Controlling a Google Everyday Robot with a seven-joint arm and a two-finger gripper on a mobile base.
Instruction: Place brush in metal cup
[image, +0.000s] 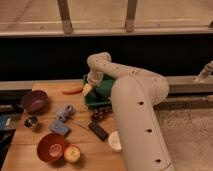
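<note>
The metal cup is small, round and silver-grey, and stands on the wooden table near its left edge, below the dark purple bowl. My gripper is at the end of the white arm, lowered at the left end of the green bin at the back of the table, far right of the cup. A pale yellow oblong piece shows right at the gripper. The brush is not in view; the arm hides much of the bin's inside.
An orange-red vegetable lies left of the bin. Two blue-grey items, a dark cluster, a flat black block, a white cup, a red bowl and an apple crowd the table.
</note>
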